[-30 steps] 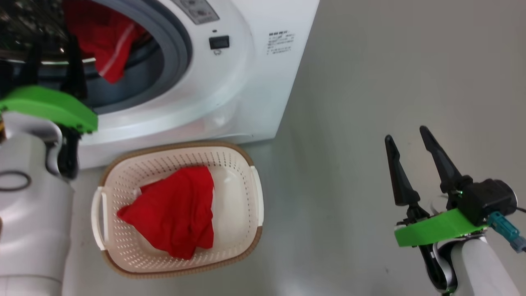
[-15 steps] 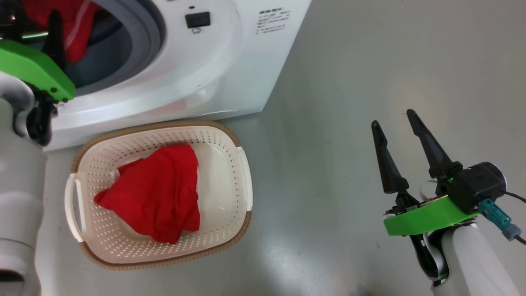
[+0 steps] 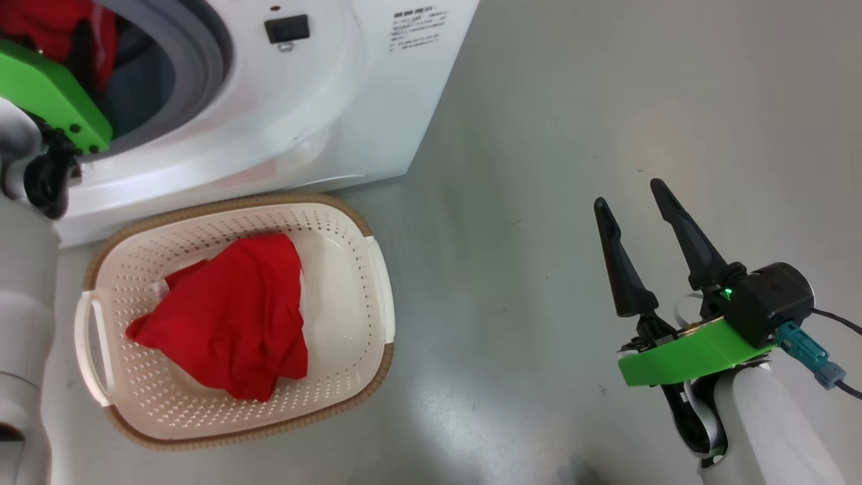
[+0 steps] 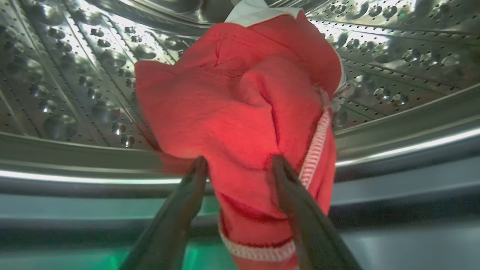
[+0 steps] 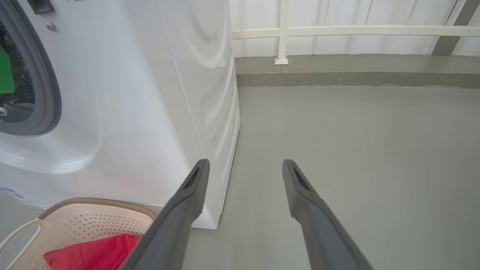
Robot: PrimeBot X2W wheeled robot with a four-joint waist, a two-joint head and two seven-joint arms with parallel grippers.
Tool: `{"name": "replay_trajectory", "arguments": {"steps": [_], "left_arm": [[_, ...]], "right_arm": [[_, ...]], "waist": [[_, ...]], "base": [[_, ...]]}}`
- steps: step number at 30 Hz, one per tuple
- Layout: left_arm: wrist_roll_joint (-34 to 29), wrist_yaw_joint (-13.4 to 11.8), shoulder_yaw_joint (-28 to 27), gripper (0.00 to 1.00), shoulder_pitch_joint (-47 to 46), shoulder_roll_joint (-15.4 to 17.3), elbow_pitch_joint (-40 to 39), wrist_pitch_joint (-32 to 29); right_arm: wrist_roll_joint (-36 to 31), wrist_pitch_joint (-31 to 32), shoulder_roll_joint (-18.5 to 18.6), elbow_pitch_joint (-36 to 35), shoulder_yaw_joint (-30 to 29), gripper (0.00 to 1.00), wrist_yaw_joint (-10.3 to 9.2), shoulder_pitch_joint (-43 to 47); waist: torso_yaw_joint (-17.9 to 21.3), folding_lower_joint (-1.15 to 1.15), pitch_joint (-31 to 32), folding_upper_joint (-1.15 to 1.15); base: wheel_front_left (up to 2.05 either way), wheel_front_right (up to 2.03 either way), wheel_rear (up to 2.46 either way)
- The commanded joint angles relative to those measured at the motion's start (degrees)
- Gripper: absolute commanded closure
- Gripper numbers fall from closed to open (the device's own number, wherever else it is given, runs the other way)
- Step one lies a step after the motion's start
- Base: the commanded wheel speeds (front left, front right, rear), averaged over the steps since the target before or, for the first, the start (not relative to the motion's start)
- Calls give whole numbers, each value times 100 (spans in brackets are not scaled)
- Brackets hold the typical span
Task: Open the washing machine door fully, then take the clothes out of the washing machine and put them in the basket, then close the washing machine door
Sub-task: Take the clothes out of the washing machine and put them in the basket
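Inside the perforated steel drum point(image 4: 75, 75) hangs a red garment point(image 4: 240, 105) with white stitching, and a white piece point(image 4: 255, 7) peeks out above it. My left gripper point(image 4: 239, 163) is open, with its fingers on either side of a fold of that garment. In the head view the left arm's green mount point(image 3: 54, 101) reaches into the washing machine point(image 3: 303, 101). The washing machine door is out of view. The basket point(image 3: 269, 200) sits on the floor before the machine with another red garment point(image 3: 229, 316) in it. My right gripper point(image 3: 627, 192) hovers open and empty over the floor at the right.
Grey floor point(image 3: 539, 135) stretches to the right of the machine. A white railing point(image 5: 337, 32) and a low kerb run along the far side. My pale left forearm point(image 3: 20, 303) stands close to the basket's left handle point(image 3: 87, 343).
The head camera has shifted, so the whole picture has slid up and to the left. My left arm has reached further into the drum towards the red garment. The right gripper has stayed open.
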State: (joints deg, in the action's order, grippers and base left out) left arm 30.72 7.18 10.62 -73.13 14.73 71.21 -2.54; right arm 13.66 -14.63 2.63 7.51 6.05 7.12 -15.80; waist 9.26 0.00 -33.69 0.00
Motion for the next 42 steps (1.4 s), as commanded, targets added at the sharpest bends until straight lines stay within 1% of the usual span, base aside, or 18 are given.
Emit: {"name": "replay_trajectory", "arguments": {"steps": [1,12,18,22,28,31,34,39,42], "left_arm": [[-40,30,-6,100,-58,270,-104,56],[-171,30,258,100,162,249,-94,787],[-152,31,365,100,433,273,-234,1397],[16,31,487,100,711,219,-583,1619],[287,31,612,100,1232,342,-1282,1744],[271,31,468,100,1502,442,-1718,1751],[166,2,219,100,1856,473,-2202,1752],[-9,-30,-116,100,2373,469,-2775,1753],[-148,-76,-345,100,2769,404,-3190,1753]], "right_arm": [[62,-37,25,-101,105,0,36,-55],[69,-37,25,-50,34,0,36,-5],[20,-37,25,-16,0,0,36,71],[-6,-37,25,16,1,0,36,111],[-34,-37,25,69,2,0,36,204],[-31,-37,25,80,1,0,36,238],[-27,-37,25,91,-9,0,36,273],[-35,-37,25,118,-26,0,36,339],[-35,-37,25,142,-52,0,36,422]], "waist": [[15,0,-7,0],[-107,0,195,0],[-256,0,410,0],[-346,0,560,0],[-490,0,835,0],[-537,0,977,0],[-567,0,1121,0],[-599,0,1336,0],[-630,0,1518,0]], "base": [[0,0,0],[0,0,0],[0,0,0],[0,0,0],[0,0,0],[0,0,0],[0,0,0],[0,0,0],[0,0,0]]}}
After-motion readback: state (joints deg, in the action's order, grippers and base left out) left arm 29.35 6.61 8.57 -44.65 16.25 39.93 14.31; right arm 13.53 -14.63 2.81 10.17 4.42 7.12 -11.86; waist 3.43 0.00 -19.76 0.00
